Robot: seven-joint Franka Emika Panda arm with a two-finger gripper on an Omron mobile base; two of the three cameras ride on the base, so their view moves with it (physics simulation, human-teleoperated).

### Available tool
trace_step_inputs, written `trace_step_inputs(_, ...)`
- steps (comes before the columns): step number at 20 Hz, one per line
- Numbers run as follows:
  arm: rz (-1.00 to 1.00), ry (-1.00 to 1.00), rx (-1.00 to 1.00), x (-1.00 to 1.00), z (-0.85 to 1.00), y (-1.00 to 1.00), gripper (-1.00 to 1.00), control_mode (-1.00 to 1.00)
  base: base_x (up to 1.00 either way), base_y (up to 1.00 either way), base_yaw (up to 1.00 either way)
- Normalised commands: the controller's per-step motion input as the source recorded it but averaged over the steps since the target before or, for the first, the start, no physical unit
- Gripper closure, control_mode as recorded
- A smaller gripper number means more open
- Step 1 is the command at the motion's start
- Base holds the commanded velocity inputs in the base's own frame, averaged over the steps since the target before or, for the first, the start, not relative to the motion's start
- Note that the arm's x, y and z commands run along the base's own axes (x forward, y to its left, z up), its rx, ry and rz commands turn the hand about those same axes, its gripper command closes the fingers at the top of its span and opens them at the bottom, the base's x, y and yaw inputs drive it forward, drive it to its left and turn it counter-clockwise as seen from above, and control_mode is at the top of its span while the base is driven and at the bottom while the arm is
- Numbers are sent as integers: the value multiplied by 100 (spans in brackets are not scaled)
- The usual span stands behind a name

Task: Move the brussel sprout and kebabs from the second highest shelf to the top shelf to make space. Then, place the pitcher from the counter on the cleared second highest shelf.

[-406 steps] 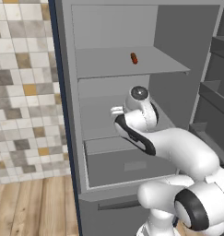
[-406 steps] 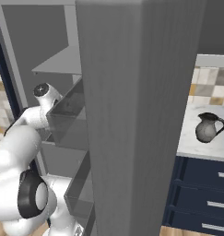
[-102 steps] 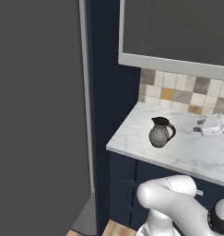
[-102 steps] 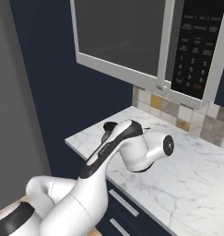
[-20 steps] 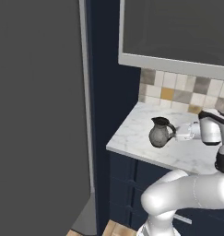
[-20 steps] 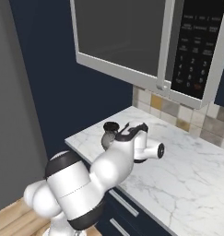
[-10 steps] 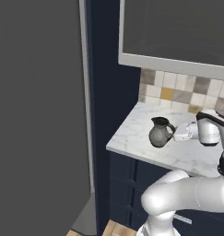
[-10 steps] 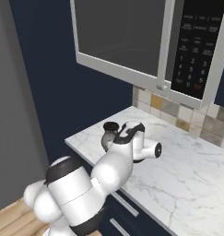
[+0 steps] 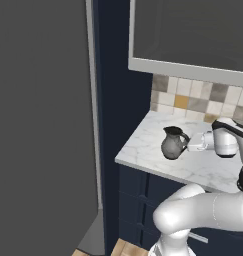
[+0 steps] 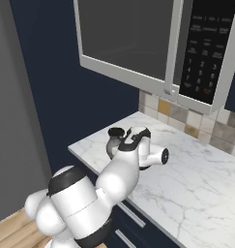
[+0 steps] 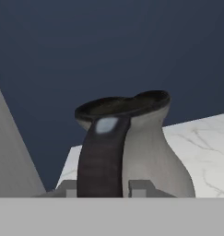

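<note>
Surface: A white-grey marbled counter [image 9: 158,159] with navy drawer fronts runs along the right of the kitchen, its left end stopping just short of a tall dark navy wall panel [image 9: 113,115].
Room: A grey-framed microwave with a dark glass door [image 10: 133,36] hangs above the counter; a band of beige, grey and ochre backsplash tiles [image 9: 193,102] runs beneath it. A tall, flat grey fridge door [image 9: 40,125] stands open at far left in the left base view.
Container: The small rounded dark-grey metallic pitcher [image 9: 173,144] stands upright on the counter near its left end, closer to the front edge than to the tiles. Its flared dark rim faces up; I cannot tell whether anything is inside.
My pincer: My gripper [image 9: 189,143] reaches in level from the right. In the hand view, my two grey fingertips [image 11: 142,188] sit close on either side of the pitcher's curved dark handle [image 11: 100,159], narrowed around it; I cannot tell whether they press on it.
Edges: The pitcher sits back from the counter's front lip, with bare marble at its left and in front.
Open room: Marble lies bare to the right, toward the far tiles.
</note>
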Motion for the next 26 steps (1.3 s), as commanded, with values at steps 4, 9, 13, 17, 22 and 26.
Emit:
trace_step_inputs(4, 0, -1, 0, -9, 0, 1, 100, -100, 0, 0, 0)
trace_step_inputs(9, -4, -7, 0, -55, 37, 12, 100, -100, 0, 0, 0)
trace_step_inputs(13, -12, -6, 0, -79, 69, 15, 100, -100, 0, 0, 0)
trace_step_inputs(17, -18, -1, 0, -86, 81, 19, 100, -100, 0, 0, 0)
trace_step_inputs(22, -27, 0, 0, -79, 78, 33, 100, -100, 0, 0, 0)
trace_step_inputs(26, -35, 0, 0, -87, 68, 46, 100, -100, 0, 0, 0)
